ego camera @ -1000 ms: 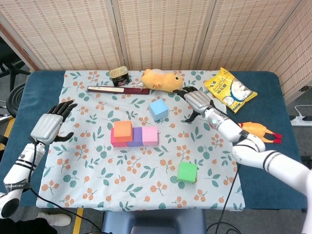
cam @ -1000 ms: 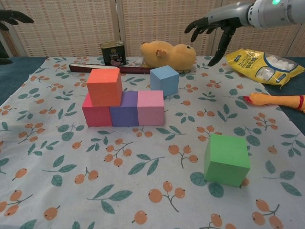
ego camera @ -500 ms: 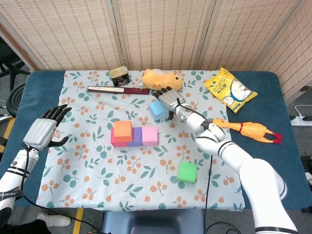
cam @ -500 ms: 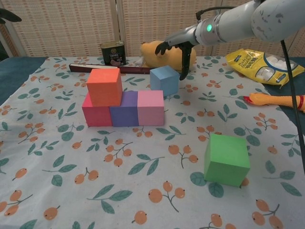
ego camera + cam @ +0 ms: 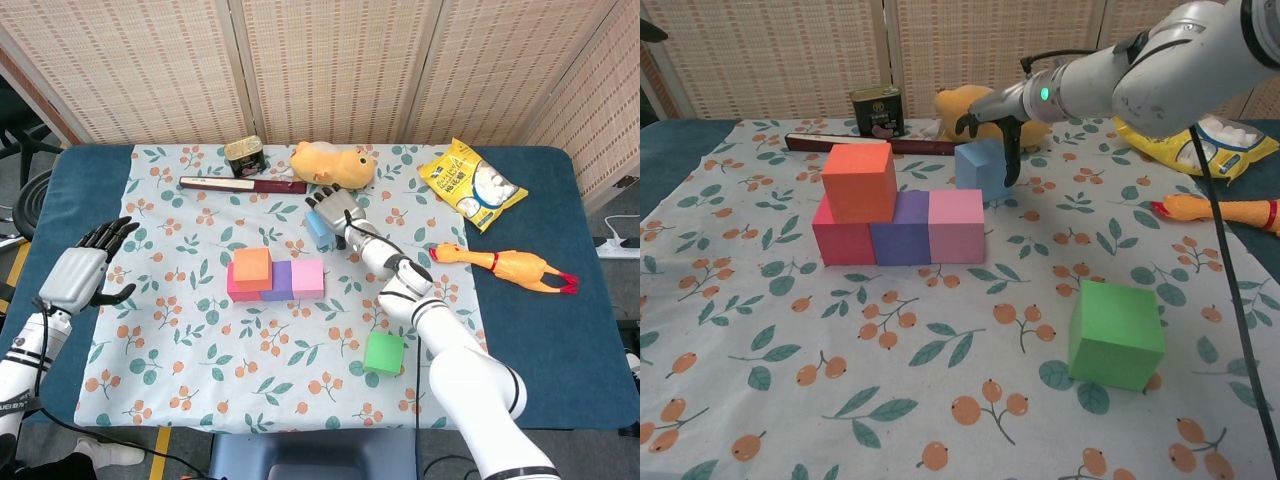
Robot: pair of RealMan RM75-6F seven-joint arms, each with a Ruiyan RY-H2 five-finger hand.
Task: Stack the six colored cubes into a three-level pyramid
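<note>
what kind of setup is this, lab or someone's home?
Probably a lab or data-collection room, not a home. The table is boxed in by woven folding screens, a floral cloth carries staged props such as colored cubes and a rubber chicken, and cables trail on the floor.

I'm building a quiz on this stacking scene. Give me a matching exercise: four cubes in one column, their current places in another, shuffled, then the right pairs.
Things:
1. orange cube
2. blue cube
3. green cube
4. pink cube

Places:
A. alone, near the table's front edge
B. right end of the bottom row
C. under the right robot hand
D. on the second level, above the red cube

Pairs: 1-D, 2-C, 3-A, 4-B
</note>
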